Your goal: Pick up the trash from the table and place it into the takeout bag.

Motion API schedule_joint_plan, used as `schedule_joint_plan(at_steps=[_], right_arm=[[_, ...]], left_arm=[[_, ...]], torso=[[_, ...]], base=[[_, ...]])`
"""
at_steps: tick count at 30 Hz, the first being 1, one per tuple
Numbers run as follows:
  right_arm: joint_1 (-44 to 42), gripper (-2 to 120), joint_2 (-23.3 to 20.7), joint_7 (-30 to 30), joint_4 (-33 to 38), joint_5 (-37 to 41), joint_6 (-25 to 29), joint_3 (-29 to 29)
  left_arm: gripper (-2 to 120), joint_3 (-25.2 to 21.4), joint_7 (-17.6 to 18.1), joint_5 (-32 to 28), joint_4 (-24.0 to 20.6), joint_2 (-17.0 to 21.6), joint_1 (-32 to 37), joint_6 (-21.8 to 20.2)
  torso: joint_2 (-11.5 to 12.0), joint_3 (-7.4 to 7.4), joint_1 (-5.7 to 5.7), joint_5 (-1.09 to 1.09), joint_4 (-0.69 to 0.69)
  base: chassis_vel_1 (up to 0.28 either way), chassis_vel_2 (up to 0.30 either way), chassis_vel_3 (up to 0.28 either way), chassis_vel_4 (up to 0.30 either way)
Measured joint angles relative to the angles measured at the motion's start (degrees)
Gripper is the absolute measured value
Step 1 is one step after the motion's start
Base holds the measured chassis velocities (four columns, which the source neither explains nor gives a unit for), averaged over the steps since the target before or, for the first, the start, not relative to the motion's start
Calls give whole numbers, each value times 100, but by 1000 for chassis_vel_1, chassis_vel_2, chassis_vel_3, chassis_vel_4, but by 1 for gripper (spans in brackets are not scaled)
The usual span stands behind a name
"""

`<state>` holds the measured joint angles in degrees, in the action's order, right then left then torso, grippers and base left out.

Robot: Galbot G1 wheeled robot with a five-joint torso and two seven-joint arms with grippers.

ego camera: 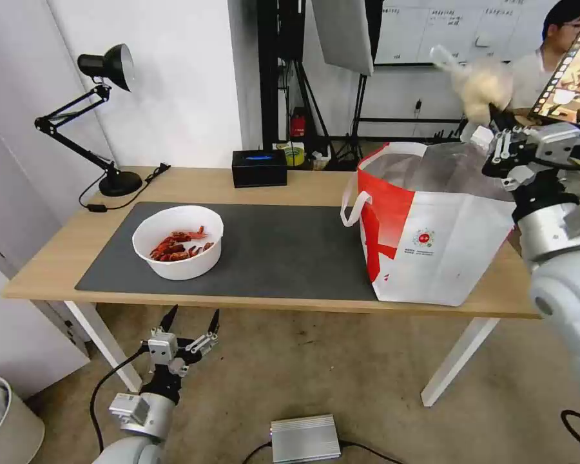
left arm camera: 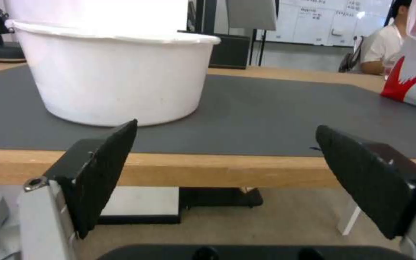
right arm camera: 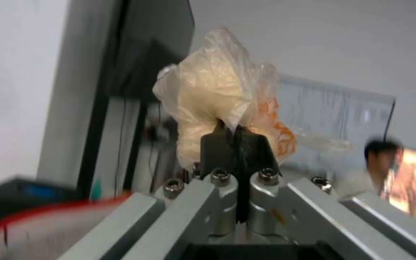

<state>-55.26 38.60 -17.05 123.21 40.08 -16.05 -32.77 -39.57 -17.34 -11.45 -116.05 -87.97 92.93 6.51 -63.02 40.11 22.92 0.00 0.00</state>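
My right gripper [ego camera: 493, 116] is shut on a small knotted clear bag [ego camera: 478, 82], held high above the far right rim of the takeout bag [ego camera: 432, 251]. In the right wrist view the knotted bag [right arm camera: 217, 97] bulges up past the closed fingertips [right arm camera: 229, 135]. The white-and-red takeout bag stands open on the right end of the table [ego camera: 51, 258], foil lining showing. A white bowl of red crayfish shells [ego camera: 178, 241] sits on the dark grey mat [ego camera: 283, 251]. My left gripper [ego camera: 191, 320] is open just in front of the table's front edge, facing the bowl [left arm camera: 114, 76].
A black desk lamp [ego camera: 100, 116] stands at the table's back left and a black box [ego camera: 259, 168] at the back middle. A grey metal box [ego camera: 305, 438] lies on the floor, a bin [ego camera: 0, 419] at lower left. A person sits behind the right arm.
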Motion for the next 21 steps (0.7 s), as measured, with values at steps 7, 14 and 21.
schedule_joint_plan(at_steps=[7,14,21], right_arm=[[504,0,-366,-505,-100,1264,-1078,307],[1255,0,-577,-1367,-308,2952,-1814,942],[2032,0,-574,-2268,-537,4513,-2100,1384]], left_arm=[[100,5,-11,-45,-55,18,12,0],[100,-9,-41,-129,-137,32,72,0],[100,-43,-42,-167,-227,55,85,-9]], torso=[[0,0,0,0,0],[0,0,0,-1,0],[0,0,0,-2,1]], base=[[0,0,0,0],[0,0,0,0],[0,0,0,0]])
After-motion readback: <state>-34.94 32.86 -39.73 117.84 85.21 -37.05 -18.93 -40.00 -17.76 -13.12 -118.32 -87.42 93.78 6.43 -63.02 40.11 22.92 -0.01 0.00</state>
